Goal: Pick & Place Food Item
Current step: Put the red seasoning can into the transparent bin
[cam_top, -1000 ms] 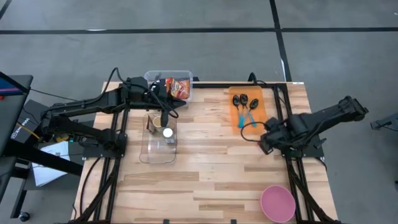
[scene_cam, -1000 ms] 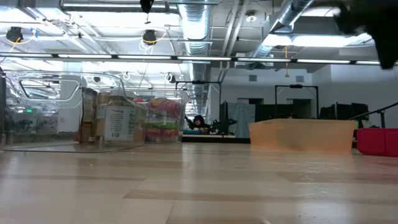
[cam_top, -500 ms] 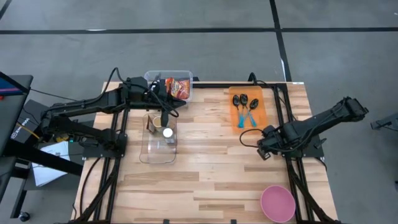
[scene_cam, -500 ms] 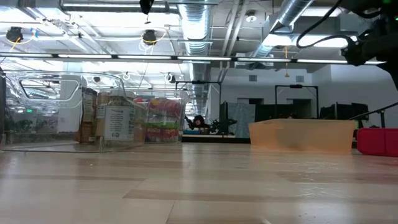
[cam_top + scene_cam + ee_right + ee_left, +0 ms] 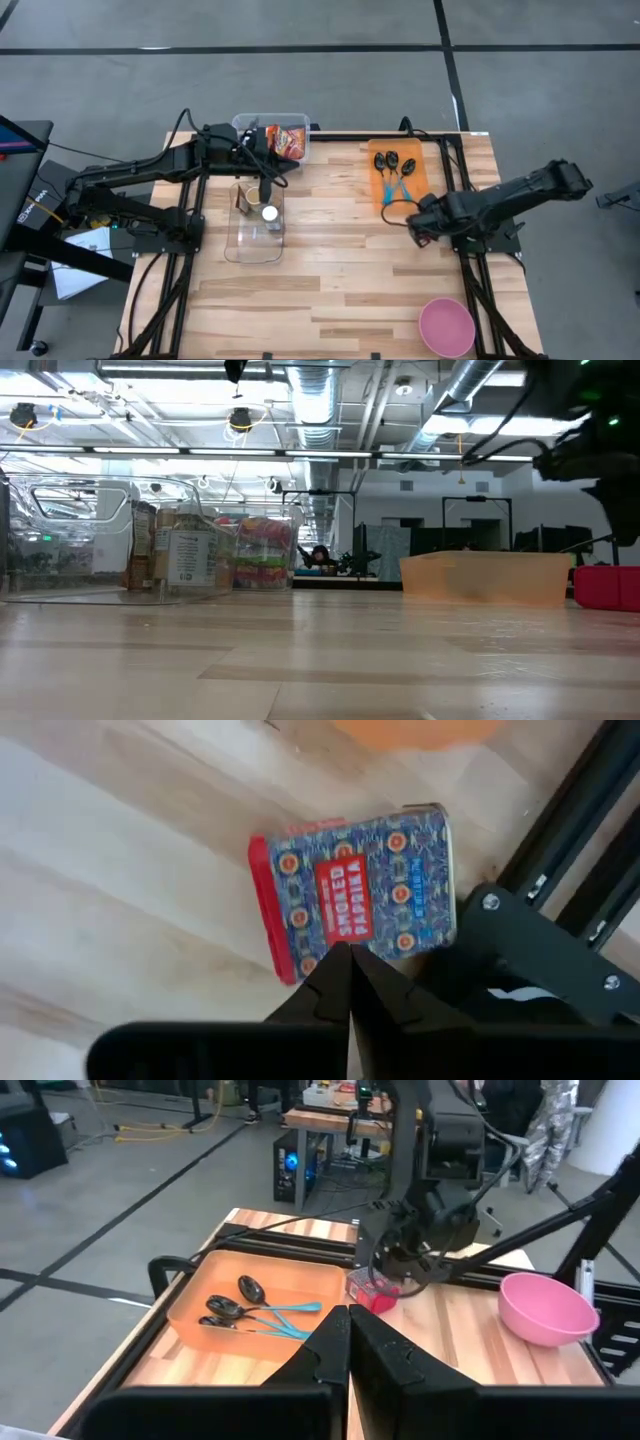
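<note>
Paprika tin (image 5: 355,890) lies flat on the surface beside the orange tray (image 5: 400,172), right under the right claw (image 5: 343,982) – pinched shut, empty – and looks rigid, light, slick-sided, best gripped across its narrow flanks

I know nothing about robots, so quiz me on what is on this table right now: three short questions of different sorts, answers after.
1. True or false: the round pink bowl sits inside the shallow orange tray.
2. What lies in the orange tray? A) dark spoons with blue handles B) forks C) a cup
3. What words are printed on the flat red-and-blue tin below the right gripper?

Key:
1. False: the bowl stands alone on the wooden table, near its front right corner.
2. A.
3. "Smoked Paprika"; the tin lies flat on the table, and the shut right gripper holds nothing.
</note>
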Controlling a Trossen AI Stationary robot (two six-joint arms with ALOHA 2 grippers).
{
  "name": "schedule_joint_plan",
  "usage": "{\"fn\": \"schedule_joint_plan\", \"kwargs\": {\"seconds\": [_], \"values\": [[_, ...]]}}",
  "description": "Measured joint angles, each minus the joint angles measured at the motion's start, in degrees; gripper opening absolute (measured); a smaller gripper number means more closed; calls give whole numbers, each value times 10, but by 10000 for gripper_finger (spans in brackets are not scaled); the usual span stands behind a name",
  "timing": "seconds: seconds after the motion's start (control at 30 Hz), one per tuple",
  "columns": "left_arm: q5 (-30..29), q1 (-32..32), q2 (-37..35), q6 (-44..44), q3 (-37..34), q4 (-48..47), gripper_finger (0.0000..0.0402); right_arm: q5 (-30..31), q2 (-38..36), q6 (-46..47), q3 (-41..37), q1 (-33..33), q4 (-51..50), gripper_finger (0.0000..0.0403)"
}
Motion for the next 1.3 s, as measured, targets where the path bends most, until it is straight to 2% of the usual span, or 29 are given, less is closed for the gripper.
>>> {"fn": "schedule_joint_plan", "kwargs": {"seconds": [0.23,0.47,0.67,0.83,1.1,1.3], "values": [[-11,0,0,0,0,3,0,-13,25,-58,-17,-43,34,0],[-11,0,0,-13,0,-1,0,-15,67,-76,-21,-63,56,0],[-11,0,0,-13,0,-1,0,-21,104,-83,-25,-56,79,0],[-11,0,0,-13,0,-3,0,-31,102,-64,-17,-40,111,0],[-11,0,0,-13,0,-3,0,-80,90,-48,-1,-30,221,0],[-11,0,0,-13,0,-5,0,-78,96,-56,-1,-27,353,0]]}}
